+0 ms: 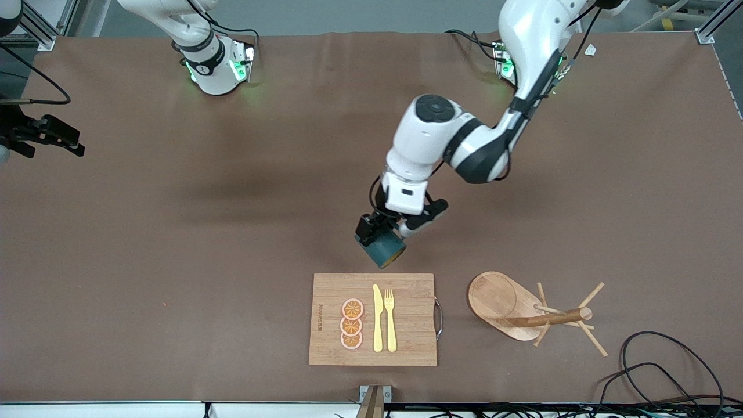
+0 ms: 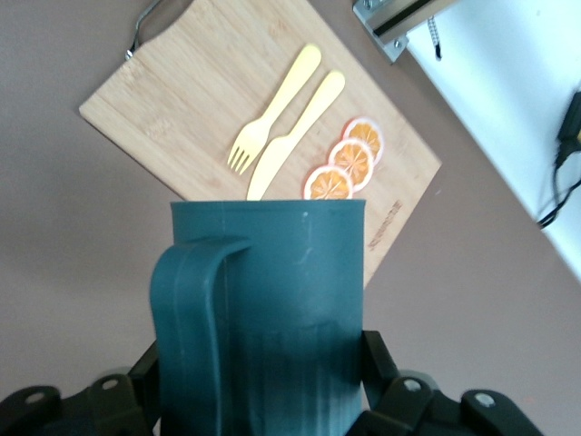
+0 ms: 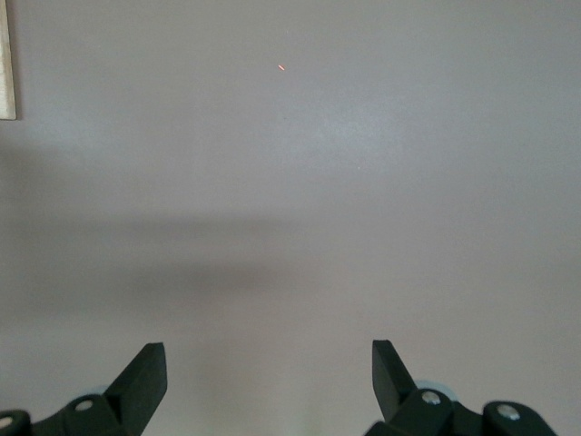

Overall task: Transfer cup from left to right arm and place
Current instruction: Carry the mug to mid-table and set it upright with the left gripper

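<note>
The cup (image 1: 383, 251) was dark teal with a mustard-yellow inside. The cutting board (image 1: 406, 290) was pale bamboo, bearing three orange slices (image 1: 352, 324) with pinkish rims and a light yellow knife (image 1: 378, 318) and fork (image 1: 390, 319). The mug stand (image 1: 511, 305) was light wood. The table (image 1: 174, 232) was plain brown. The arms were white with black joints and grippers.

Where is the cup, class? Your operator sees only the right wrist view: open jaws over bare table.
Observer: The left arm's jaws are shut on the cup, held in the air over the table beside the cutting board.
Operator: What lies on that board?
Observer: A knife, a fork and three orange slices.
Operator: Where is my arm?
Observer: The right arm's jaws hang over the right arm's end of the table, waiting.
</note>
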### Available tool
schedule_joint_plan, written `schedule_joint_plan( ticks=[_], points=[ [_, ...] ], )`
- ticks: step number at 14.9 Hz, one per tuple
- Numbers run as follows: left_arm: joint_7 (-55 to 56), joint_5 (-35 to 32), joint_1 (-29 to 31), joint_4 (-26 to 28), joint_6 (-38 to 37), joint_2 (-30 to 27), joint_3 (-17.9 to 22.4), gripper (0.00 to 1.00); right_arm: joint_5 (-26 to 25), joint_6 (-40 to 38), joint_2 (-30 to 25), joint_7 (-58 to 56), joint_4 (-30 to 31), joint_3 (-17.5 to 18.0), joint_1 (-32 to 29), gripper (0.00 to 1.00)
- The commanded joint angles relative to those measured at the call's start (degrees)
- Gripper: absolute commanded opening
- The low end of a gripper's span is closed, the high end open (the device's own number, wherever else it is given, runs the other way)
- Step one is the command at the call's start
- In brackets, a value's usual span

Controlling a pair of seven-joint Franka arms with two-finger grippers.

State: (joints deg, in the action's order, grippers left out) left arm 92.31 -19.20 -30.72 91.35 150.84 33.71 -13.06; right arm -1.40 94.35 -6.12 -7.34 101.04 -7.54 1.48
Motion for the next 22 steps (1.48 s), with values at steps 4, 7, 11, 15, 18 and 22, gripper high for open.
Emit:
schedule_joint_plan(
  ticks=[4,7,11,15,18,22],
  points=[
    [12.4,-21.5,-6.5,-2.1,-4.0,3.9,0.8,0.53,0.5,-1.6,0.1,-0.9,-0.4,0.3,-0.9,1.00],
    [19.3,-30.5,-10.6,-2.8,-9.8,5.3,2.1,0.53,0.5,-1.8,0.1,-0.9,-0.2,0.2,-0.9,1.00],
    [29.0,-43.8,-15.9,-2.8,-18.5,7.6,2.5,0.53,0.5,-2.2,0.1,-0.9,-0.1,0.2,-1.2,1.00],
    [37.1,-57.0,-20.4,-3.5,-27.2,12.3,2.5,0.53,0.5,-2.3,0.1,-0.9,-0.1,0.2,-1.2,1.00],
    [39.7,-65.6,-23.3,-6.4,-37.0,17.9,2.6,0.53,0.5,-2.6,0.1,-0.9,-0.1,0.2,-1.2,1.00],
    [39.7,-73.5,-24.4,-6.8,-42.4,20.9,2.7,0.53,0.5,-2.8,0.1,-0.9,0.0,0.2,-1.2,1.00]
  ],
)
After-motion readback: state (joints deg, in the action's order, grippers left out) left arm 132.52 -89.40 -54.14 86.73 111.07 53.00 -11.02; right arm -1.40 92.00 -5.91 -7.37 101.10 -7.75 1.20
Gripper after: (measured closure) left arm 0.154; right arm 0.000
